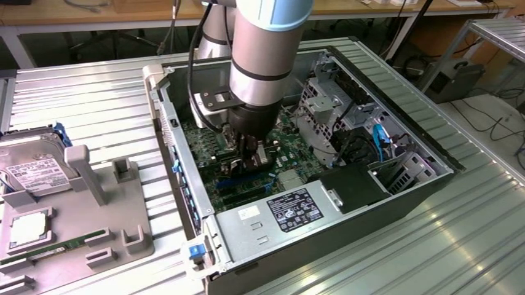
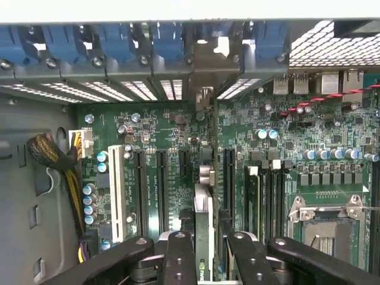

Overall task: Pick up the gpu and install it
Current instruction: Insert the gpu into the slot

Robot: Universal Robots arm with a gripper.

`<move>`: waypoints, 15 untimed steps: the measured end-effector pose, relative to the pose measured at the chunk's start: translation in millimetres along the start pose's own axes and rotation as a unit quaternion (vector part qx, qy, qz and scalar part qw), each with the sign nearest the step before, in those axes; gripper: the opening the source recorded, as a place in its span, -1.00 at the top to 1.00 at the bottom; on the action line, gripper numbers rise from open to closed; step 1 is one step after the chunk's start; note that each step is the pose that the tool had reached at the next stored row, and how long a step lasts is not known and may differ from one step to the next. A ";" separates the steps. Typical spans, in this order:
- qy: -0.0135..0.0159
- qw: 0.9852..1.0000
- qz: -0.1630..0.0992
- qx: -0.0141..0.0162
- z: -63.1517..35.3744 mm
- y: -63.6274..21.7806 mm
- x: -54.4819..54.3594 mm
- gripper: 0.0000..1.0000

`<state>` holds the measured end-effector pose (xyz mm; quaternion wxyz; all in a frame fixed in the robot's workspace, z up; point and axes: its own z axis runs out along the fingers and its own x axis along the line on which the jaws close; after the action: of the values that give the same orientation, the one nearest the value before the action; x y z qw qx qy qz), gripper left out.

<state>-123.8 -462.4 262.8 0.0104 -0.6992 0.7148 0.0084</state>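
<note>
While the arm reaches into the open PC case, gripper is clamped on the gpu, edge-down over mobo slots, PSU at 5 o'clock. Light, stiff, prob. fragile: hold the card's edges.

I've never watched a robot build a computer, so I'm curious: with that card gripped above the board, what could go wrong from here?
1. The gpu, pinched edge-on in the end effector, might miss its slot and press onto the green motherboard or one of the neighbouring black slots.
2. Its silver bracket sits close to the blue latches along the case's rear wall and could snag there.
</note>
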 end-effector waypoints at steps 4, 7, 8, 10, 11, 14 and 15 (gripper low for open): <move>0.004 1.000 0.000 0.001 0.7 0.0 0.1 0.47; 0.004 1.000 0.000 0.001 1.6 0.1 0.1 0.47; 0.004 1.000 0.000 0.001 1.9 0.2 0.1 0.47; 0.004 1.000 0.000 0.001 2.7 0.6 0.1 0.47; 0.004 1.000 0.000 0.001 3.2 0.9 0.1 0.47; 0.004 1.000 0.000 0.001 4.7 1.4 0.3 0.47; 0.004 1.000 -0.001 0.001 5.2 1.5 0.3 0.47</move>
<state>-125.3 -462.5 257.6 0.0081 -0.6996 0.7145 0.0045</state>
